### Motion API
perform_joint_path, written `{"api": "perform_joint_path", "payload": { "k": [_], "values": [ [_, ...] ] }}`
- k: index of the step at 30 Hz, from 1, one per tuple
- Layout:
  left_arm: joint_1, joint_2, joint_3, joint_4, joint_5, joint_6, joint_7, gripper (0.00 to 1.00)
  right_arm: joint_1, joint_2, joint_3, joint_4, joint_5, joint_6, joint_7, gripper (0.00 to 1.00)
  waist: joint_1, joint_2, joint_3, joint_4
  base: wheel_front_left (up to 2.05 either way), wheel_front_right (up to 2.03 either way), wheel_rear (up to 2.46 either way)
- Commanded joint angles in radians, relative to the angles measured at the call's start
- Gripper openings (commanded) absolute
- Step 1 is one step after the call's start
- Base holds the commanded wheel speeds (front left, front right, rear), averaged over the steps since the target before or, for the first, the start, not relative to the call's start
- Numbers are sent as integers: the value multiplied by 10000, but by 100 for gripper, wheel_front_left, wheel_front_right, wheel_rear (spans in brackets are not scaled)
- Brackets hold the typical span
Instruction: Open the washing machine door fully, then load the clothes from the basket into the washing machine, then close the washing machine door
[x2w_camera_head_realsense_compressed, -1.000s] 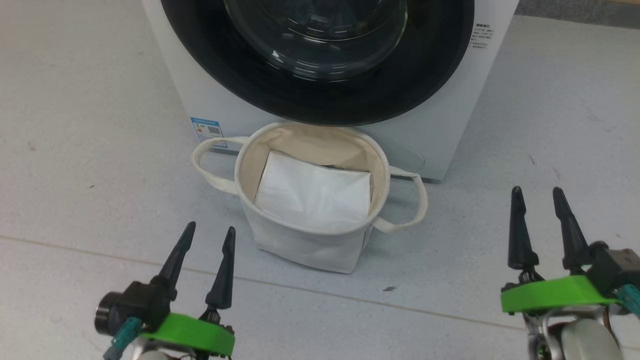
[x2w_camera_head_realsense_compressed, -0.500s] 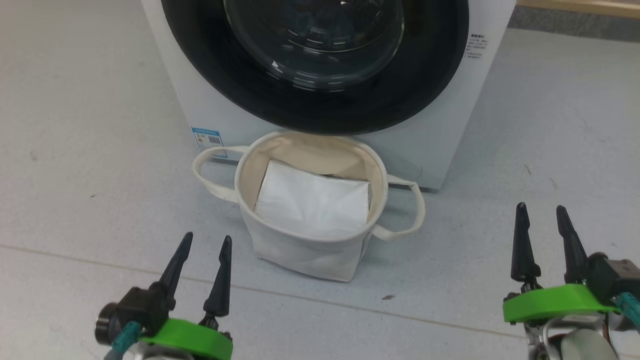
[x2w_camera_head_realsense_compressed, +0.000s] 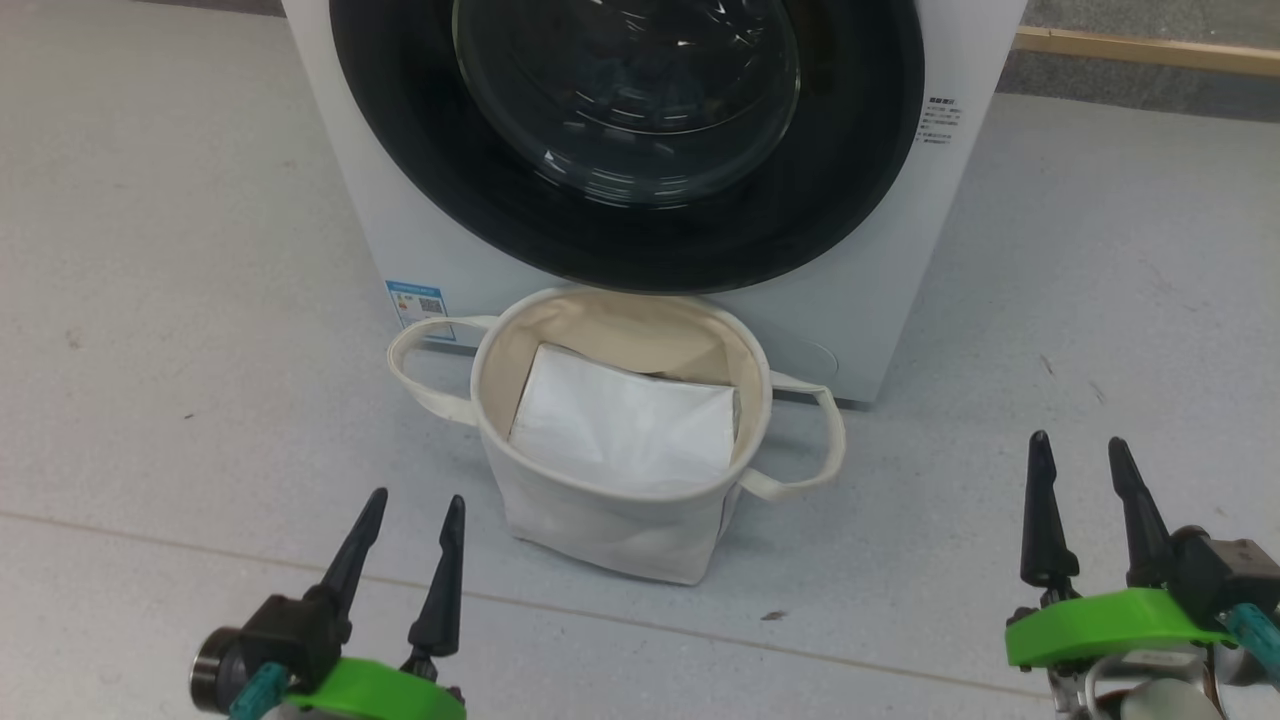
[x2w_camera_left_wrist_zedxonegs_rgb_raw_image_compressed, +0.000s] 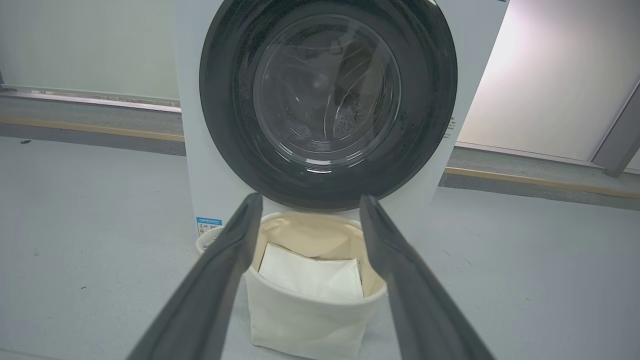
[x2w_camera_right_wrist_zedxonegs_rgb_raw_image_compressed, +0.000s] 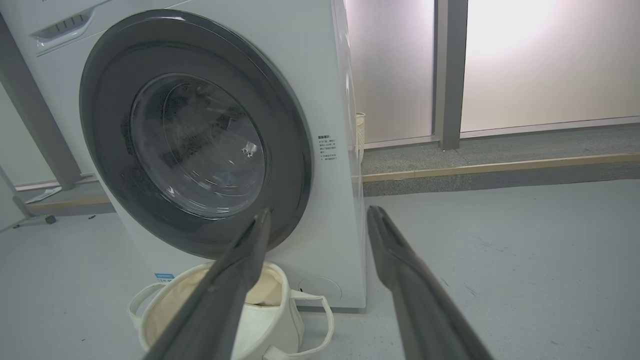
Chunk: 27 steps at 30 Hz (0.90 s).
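On floor (x2w_camera_head_realsense_compressed: 150, 300) before washer (x2w_camera_head_realsense_compressed: 880, 300): basket (x2w_camera_head_realsense_compressed: 600, 530) holds only a white sheet (x2w_camera_head_realsense_compressed: 625, 430) | door (x2w_camera_head_realsense_compressed: 640, 250) shut, load behind glass (x2w_camera_head_realsense_compressed: 625, 100) unclear | left pincer (x2w_camera_head_realsense_compressed: 418, 497) and right pincer (x2w_camera_head_realsense_compressed: 1078, 440) wide, empty | I judge closing done; next, confirm door is seated.

head cam: high, near, pitched down at the basket (x2w_camera_head_realsense_compressed: 600, 525) in front of the washing machine (x2w_camera_head_realsense_compressed: 860, 300), machine cropped above mid-door. left wrist cam: low, square-on to the machine front, the washing machine door (x2w_camera_left_wrist_zedxonegs_rgb_raw_image_compressed: 325, 95) centred, looking along left tool (x2w_camera_left_wrist_zedxonegs_rgb_raw_image_compressed: 310, 198) fingers. right wrist cam: low, offset to robot's right of the machine, front seen obliquely, one side panel visible, along right tool (x2w_camera_right_wrist_zedxonegs_rgb_raw_image_compressed: 318, 211). all three share door, basket, floor (x2w_camera_head_realsense_compressed: 150, 300) strip before the machine
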Motion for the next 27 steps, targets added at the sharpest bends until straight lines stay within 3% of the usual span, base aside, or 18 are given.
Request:
{"api": "perform_joint_path", "payload": {
  "k": [1,25,26,27],
  "values": [
    [-187,45,395,-279,94,-55,-57,100,-186,-32,231,-278,37,-4,21,100,1,0,-9,6,0,0,0],
    [-209,35,491,-55,-4,-55,-57,100,-201,-32,293,-29,129,-4,21,100,1,0,-175,102,0,0,0],
    [35,-29,184,249,31,0,0,0,80,4,40,245,98,0,0,0,1,0,-175,102,0,0,0],
    [38,-31,177,309,26,13,4,0,79,8,41,312,103,0,-1,0,1,0,-175,103,0,0,0]
  ]
}}
